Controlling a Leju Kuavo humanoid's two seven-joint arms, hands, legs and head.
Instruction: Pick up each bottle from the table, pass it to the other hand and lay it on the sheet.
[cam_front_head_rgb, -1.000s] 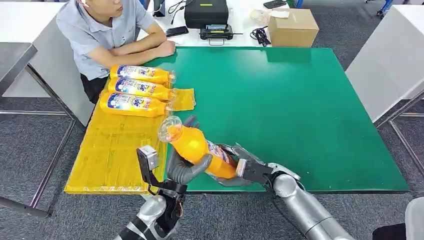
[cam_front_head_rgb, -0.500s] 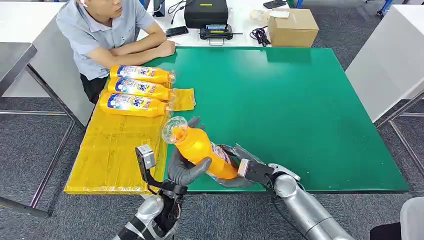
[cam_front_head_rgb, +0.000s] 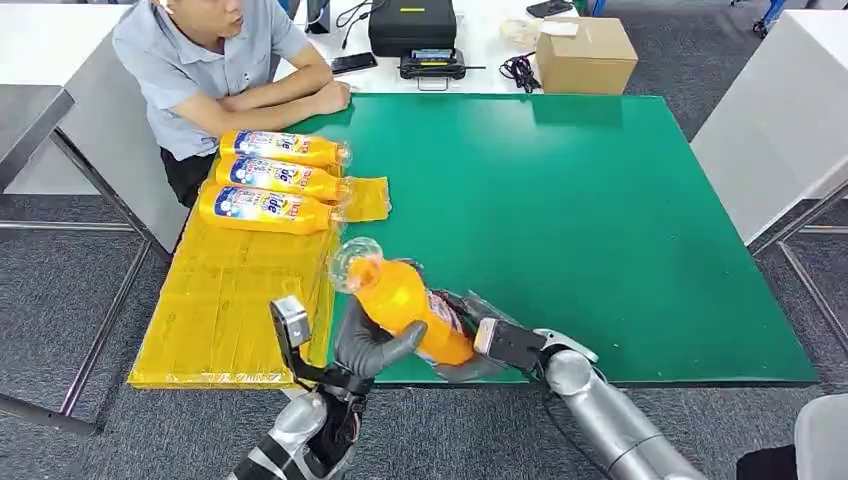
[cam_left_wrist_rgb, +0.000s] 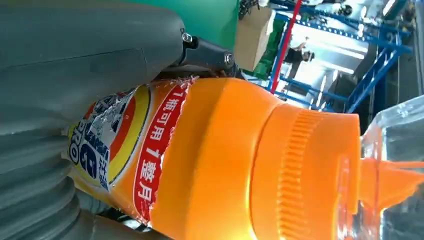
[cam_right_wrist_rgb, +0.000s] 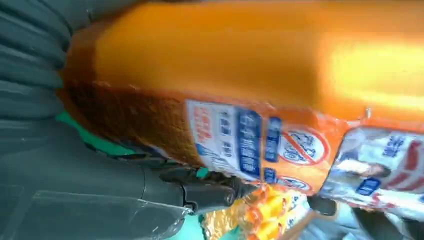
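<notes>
- Orange bottle (cam_front_head_rgb: 412, 305): held in the air over the near edge of the green counter (cam_front_head_rgb: 600, 220), just beside the near right corner of the yellow sheet (cam_front_head_rgb: 230, 300).
- Long axis: tilted, with the clear-capped neck up and toward the sheet and the base down and away from it.
- Left robot hand (cam_front_head_rgb: 372, 345): fingers wrapped round the bottle's upper body on the side facing the sheet, thumb pressed against the orange shoulder; the left wrist view shows the label and ribbed cap close against this robot hand.
- Right robot hand (cam_front_head_rgb: 478, 340): fingers opening under the bottle's base end, on the side away from the sheet, apparently in contact with it.
- Judgement: the handover is under way. The left robot hand lies nearer the sheet, so the coming laying falls to it once the right lets go.
- Three bottles (cam_front_head_rgb: 270, 180) lie side by side at the sheet's far end, necks toward the counter.
</notes>
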